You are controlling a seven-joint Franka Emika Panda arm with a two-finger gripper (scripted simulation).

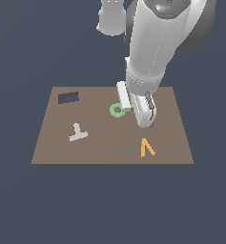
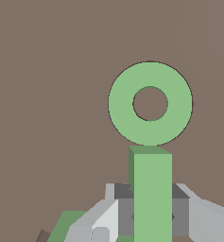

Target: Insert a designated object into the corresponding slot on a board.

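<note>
The gripper [image 2: 150,215] is clamped on the green L block [image 2: 152,198], which stands up between the jaws, just above the flat brown board [image 1: 47,143]. Only the wrist view shows the block well; its tip almost meets the green ring [image 2: 150,103]. The outside view shows the board on a dark blue floor, with a dark box hole [image 1: 68,98], a gray T [image 1: 77,133] and an orange V [image 1: 146,147] farther off.
</note>
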